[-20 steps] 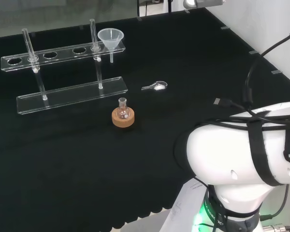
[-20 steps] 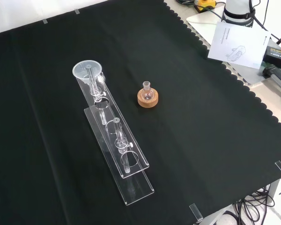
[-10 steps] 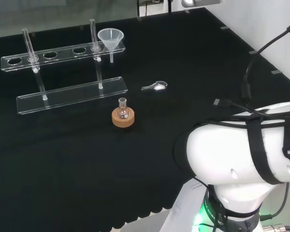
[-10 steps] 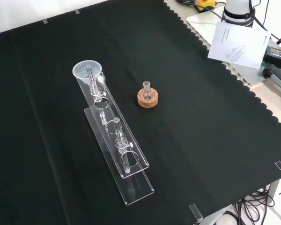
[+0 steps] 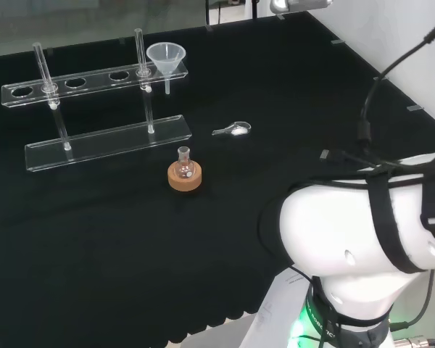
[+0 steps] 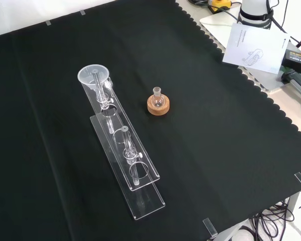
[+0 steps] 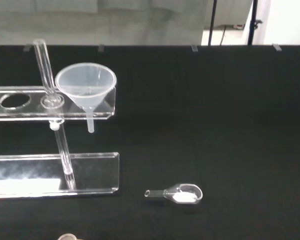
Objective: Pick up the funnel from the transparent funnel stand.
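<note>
A clear funnel (image 5: 165,59) sits in the end hole of the transparent funnel stand (image 5: 94,81), at the stand's right end in the head view. In the front view the funnel (image 6: 93,76) is at the stand's (image 6: 123,150) far end. The wrist view looks at the funnel (image 7: 86,88) from a distance, upright in the stand's top bar (image 7: 50,102), its stem hanging below the bar. The arm's white links (image 5: 362,239) stand at the head view's lower right, well away from the stand.
A small round flask on a cork ring (image 5: 184,174) stands in front of the stand in the head view, to its right in the front view (image 6: 158,102). A clear scoop with white powder (image 5: 233,130) lies to the right (image 7: 180,193). Papers (image 6: 256,45) lie past the cloth's edge.
The arm's white link and its cables have shifted slightly in the head view. Nothing on the cloth has moved.
</note>
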`<action>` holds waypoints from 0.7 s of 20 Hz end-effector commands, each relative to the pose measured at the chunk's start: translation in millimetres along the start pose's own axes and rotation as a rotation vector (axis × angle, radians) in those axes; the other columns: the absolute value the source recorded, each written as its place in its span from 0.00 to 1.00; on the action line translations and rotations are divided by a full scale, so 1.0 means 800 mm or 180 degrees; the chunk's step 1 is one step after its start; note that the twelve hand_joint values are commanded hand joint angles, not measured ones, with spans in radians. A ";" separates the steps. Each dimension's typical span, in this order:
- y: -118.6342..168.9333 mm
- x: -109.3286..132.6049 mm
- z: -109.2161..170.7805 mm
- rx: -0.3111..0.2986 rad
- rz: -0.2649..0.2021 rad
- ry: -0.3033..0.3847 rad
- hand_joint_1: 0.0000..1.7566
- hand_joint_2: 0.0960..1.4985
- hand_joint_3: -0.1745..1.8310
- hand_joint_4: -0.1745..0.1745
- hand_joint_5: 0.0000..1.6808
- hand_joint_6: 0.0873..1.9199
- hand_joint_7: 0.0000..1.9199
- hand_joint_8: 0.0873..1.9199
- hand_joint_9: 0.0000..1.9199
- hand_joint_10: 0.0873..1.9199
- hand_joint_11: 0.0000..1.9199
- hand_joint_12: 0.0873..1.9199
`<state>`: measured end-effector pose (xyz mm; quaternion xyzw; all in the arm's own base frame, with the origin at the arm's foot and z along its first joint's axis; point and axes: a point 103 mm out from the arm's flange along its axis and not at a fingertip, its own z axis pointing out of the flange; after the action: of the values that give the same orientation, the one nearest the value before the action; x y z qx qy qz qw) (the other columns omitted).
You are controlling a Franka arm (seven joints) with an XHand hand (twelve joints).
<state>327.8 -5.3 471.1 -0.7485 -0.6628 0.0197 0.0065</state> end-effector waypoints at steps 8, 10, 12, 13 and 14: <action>0.128 -0.014 0.062 0.0234 -0.0011 -0.0078 0.02 0.77 0.25 0.52 0.11 0.00 0.01 0.12 0.03 0.29 0.00 0.68; 0.153 -0.012 0.068 0.0262 -0.0064 -0.0107 0.12 0.72 0.23 0.50 0.11 0.00 0.01 0.13 0.04 0.29 0.00 0.68; 0.176 -0.003 0.074 0.0310 -0.0104 -0.0117 0.19 0.67 0.22 0.49 0.12 0.00 0.02 0.15 0.05 0.30 0.00 0.68; 0.187 0.003 0.077 0.0337 -0.0123 -0.0131 0.21 0.65 0.22 0.48 0.12 0.00 0.02 0.17 0.05 0.31 0.00 0.69; 0.197 0.010 0.082 0.0373 -0.0144 -0.0123 0.23 0.63 0.23 0.48 0.12 0.00 0.01 0.19 0.06 0.31 0.00 0.70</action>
<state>414.6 -22.3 416.5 -0.7481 -0.6595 0.0638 0.0376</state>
